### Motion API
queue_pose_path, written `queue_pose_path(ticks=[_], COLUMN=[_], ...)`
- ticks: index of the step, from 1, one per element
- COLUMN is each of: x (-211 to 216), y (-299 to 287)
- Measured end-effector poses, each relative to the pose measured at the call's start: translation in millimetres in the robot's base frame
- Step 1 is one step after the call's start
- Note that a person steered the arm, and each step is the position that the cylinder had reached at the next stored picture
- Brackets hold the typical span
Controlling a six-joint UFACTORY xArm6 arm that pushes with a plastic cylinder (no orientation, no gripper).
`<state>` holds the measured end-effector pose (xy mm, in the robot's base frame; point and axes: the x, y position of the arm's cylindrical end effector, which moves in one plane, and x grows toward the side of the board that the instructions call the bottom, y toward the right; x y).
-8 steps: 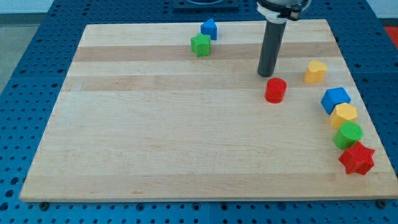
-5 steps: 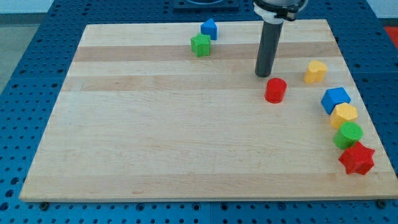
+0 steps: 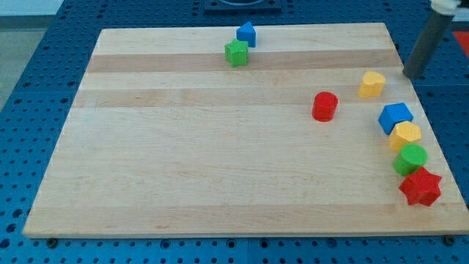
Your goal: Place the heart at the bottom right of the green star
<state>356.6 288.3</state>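
The yellow heart [image 3: 371, 84] lies at the board's right side. The green star [image 3: 236, 53] lies near the view's top, left of centre, with a blue block [image 3: 246, 34] touching its upper right. My tip [image 3: 412, 75] is at the board's right edge, to the right of and slightly above the heart, apart from it. It touches no block.
A red cylinder [image 3: 324, 106] lies lower left of the heart. Down the right edge stand a blue block [image 3: 395, 117], a yellow hexagon [image 3: 404, 136], a green cylinder [image 3: 410, 159] and a red star [image 3: 421, 187]. The wooden board [image 3: 183, 161] rests on a blue perforated table.
My tip has moved from just above the red cylinder far to the right, past the heart to the board's right edge. No block has moved.
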Motion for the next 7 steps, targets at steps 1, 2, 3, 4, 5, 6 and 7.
queue_pose_path(ticks=[1,2,3,4,5,6,7], x=[13,19,54,54,54,54,59], y=[-69,-128,-106,-129,-147,-147,-147])
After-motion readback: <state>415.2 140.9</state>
